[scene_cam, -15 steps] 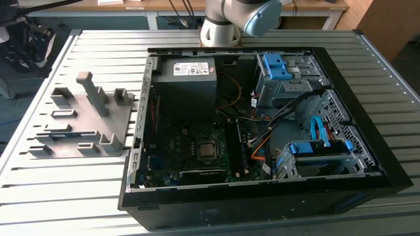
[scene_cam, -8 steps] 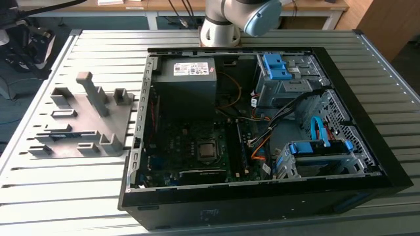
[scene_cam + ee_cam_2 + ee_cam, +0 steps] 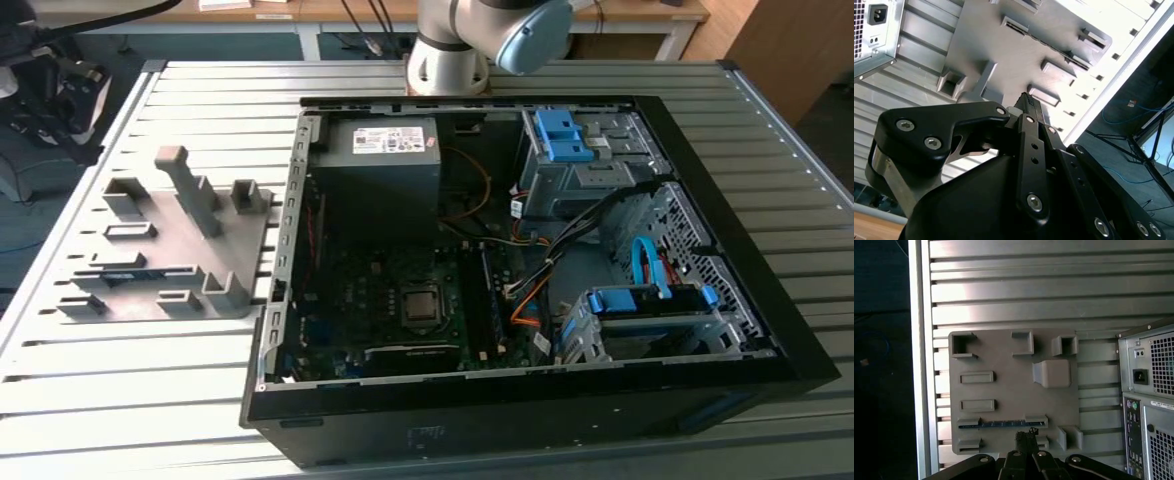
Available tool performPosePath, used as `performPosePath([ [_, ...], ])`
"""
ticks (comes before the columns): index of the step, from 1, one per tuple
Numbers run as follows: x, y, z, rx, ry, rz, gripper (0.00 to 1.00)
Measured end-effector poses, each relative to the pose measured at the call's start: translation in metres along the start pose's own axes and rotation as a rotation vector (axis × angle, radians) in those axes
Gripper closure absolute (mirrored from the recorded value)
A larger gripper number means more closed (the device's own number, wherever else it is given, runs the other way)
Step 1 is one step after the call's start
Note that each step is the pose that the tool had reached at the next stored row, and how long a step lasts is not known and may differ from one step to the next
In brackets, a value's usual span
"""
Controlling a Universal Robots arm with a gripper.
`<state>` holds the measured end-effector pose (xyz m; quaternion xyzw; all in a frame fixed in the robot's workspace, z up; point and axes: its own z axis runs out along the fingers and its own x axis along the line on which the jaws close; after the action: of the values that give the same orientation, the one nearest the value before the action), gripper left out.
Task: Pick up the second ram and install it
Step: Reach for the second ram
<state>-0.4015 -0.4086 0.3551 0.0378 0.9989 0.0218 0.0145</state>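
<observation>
Tool (image 3: pixel 1026 434) high above table, second ram (image 3: pixel 1001 424) on fixture (image 3: pixel 1004 390)

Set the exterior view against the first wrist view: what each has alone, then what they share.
Exterior view: inside the open case, the motherboard, power supply and blue drive brackets, plus the arm's base. First wrist view: the case's rear panel. Both: the shut gripper held high, the second ram lying in the grey fixture, the slatted table, the case.

Open computer case (image 3: pixel 534 412) beside grey fixture (image 3: pixel 167 262) on slatted table (image 3: pixel 134 400)
</observation>
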Motion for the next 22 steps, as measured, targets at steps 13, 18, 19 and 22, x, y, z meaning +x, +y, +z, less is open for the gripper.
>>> performPosePath([
  [13, 0.0026, -0.0021, 0.0052, 0.0001, 0.0, 0.0, 0.9],
  [18, 0.0033, -0.0026, 0.0069, 0.0, -0.0001, 0.0, 0.9],
  [19, 0.0035, -0.0027, 0.0074, 0.0, 0.0, 0.0, 0.9],
  [22, 0.004, -0.0032, 0.0092, -0.0001, -0.0001, 0.0, 0.9],
])
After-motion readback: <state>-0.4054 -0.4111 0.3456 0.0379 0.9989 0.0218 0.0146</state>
